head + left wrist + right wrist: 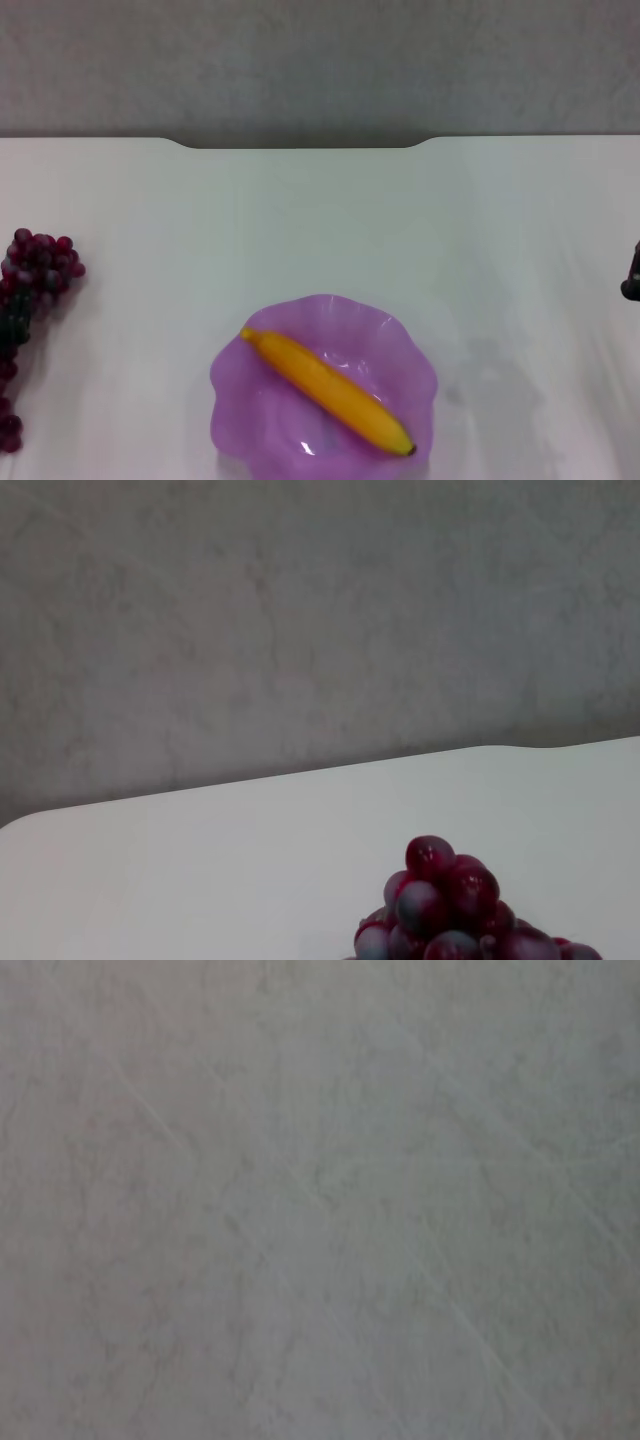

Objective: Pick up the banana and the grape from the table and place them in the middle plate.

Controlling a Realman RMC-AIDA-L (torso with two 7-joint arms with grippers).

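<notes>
The banana (328,391) already lies in the middle plate (405,335), running diagonally across it with its dark tip toward the near right rim. The grape (30,290) is not yet placed: the left gripper holds it above the white desk (320,220) at the far left edge of the head view, well apart from the plate, its long axis running roughly near to far. It is on the robot's left, so the left arm is judged the nearer one. The left wrist view shows the bunch close below. Only a dark sliver of the right gripper (632,275) shows at the right edge; whether either gripper is released or clenched cannot be told.
</notes>
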